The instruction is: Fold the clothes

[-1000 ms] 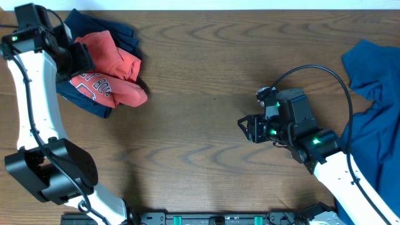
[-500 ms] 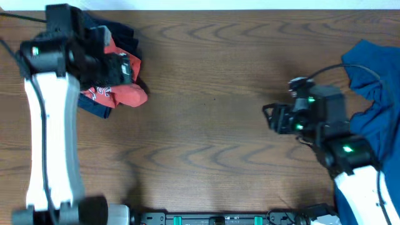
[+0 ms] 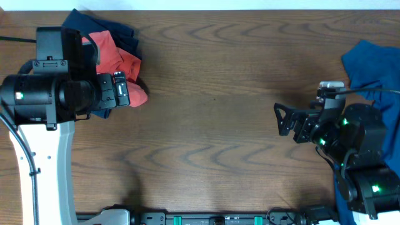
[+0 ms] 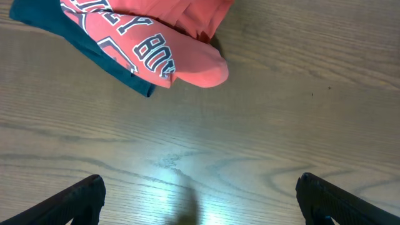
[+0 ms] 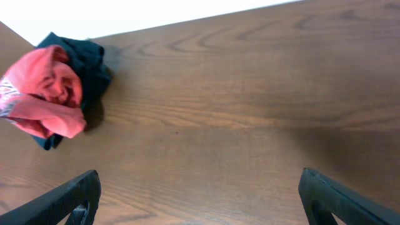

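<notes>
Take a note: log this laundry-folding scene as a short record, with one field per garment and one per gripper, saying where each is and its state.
red T-shirt: crumpled, unfolded, far left of the table, lying on the navy garment
navy garment: bunched under the red T-shirt
blue garment: heaped at the right edge, by the right arm
left gripper: open, holding nothing, above the wood just beside the red T-shirt
right gripper: open, holding nothing, over the wood, pointing left
</notes>
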{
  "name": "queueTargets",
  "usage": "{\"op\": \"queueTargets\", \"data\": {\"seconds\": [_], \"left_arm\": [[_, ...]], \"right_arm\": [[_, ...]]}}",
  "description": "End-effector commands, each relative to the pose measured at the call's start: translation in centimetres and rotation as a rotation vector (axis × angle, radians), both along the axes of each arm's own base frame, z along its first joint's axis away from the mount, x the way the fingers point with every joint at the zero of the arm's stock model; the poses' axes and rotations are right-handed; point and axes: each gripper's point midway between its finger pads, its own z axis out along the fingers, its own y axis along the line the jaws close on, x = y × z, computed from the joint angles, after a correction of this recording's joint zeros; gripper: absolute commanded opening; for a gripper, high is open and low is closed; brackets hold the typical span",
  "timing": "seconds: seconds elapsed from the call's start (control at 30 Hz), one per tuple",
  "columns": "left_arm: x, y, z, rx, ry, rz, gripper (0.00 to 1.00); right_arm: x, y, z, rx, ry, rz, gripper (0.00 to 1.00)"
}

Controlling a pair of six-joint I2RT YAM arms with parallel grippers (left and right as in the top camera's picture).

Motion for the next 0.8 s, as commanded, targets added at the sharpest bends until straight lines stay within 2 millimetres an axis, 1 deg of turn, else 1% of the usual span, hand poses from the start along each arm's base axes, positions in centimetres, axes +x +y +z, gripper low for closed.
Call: {"op": "queueTargets", "data": {"seconds": [0.0,0.13,0.17,0.23,0.3,0.37,0.4,0.47,0.57,0.67,0.77], "left_arm": [[0.0,0.3,0.1,0.012,-0.002,0.018,0.98],[0.0,0.3,0.1,0.012,-0.002,0.018,0.98],[0.0,0.3,0.1,0.012,-0.002,0.018,0.98],[0.0,0.3,0.1,0.012,-0.002,0.018,0.98],[0.0,0.3,0.1,0.012,-0.002,0.018,0.98],[0.0,0.3,0.1,0.012,-0.002,0.018,0.98],[0.0,0.3,0.1,0.012,-0.002,0.018,0.98],[0.0,0.3,0.1,0.012,-0.002,0.018,0.98],[0.0,0.3,0.1,0.012,-0.002,0.018,0.98],[0.0,0.3,0.1,0.012,-0.002,0.018,0.98],[0.0,0.3,0.1,0.012,-0.002,0.018,0.98]], "right_arm": [[-0.5,0.5,0.7,0.012,-0.02,0.037,0.99],[-1.9,2.5,0.5,0.11,0.039,0.134,0.99],[-2.1,2.8,0.4,0.118,0.047,0.148,0.99],[-2.3,2.6,0.0,0.104,0.063,0.146,0.99],[-2.9,2.1,-1.2,0.07,0.11,0.132,0.99],[-3.2,1.2,-2.3,0.028,0.149,0.094,0.99],[-3.1,0.9,-2.3,0.004,0.137,0.089,0.99],[-2.8,0.9,-1.7,-0.06,0.073,0.135,0.99],[-2.9,1.7,-0.5,-0.179,-0.061,0.281,0.99],[-3.9,1.6,1.0,-0.319,-0.207,0.366,0.99],[-5.7,0.7,2.9,-0.432,-0.358,0.378,0.99]]}}
